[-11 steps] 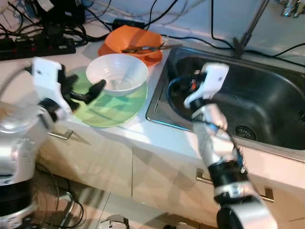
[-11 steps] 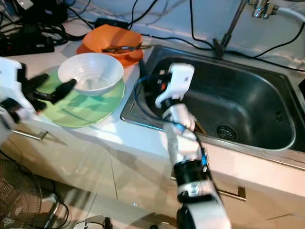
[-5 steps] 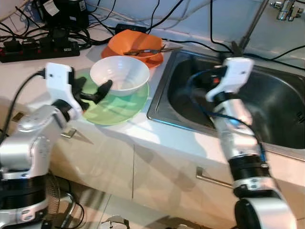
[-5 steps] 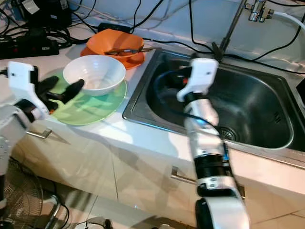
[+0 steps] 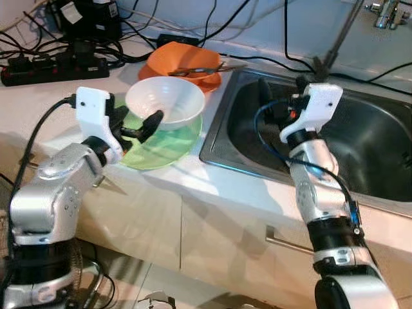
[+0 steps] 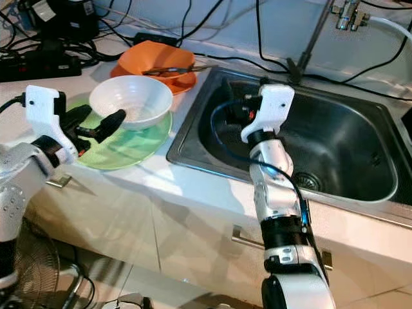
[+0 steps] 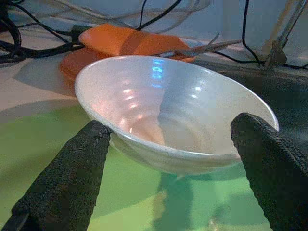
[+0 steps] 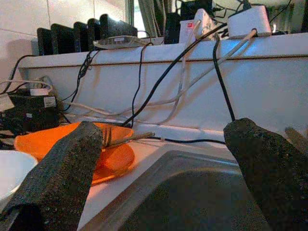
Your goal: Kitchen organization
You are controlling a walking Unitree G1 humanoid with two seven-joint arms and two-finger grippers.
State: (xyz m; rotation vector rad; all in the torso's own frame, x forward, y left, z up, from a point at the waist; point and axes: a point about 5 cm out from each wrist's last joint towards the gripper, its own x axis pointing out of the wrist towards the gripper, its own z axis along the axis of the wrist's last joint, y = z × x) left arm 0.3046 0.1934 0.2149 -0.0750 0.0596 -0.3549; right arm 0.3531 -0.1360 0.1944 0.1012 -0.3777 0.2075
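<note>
Left gripper (image 7: 168, 168), jaws wide and empty around the white bowl (image 5: 164, 102), could tip it sinkwards if closing off-centre.

White countertop (image 5: 38, 103), green plate (image 5: 161, 145) (bowl atop), orange plate (image 5: 209, 80), power strip (image 5: 51, 67)

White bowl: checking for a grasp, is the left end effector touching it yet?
Cannot tell. In the left wrist view the open fingers straddle the bowl, contact unclear.

no readable text, labels or numbers anywhere (stickers too blurred)
</note>
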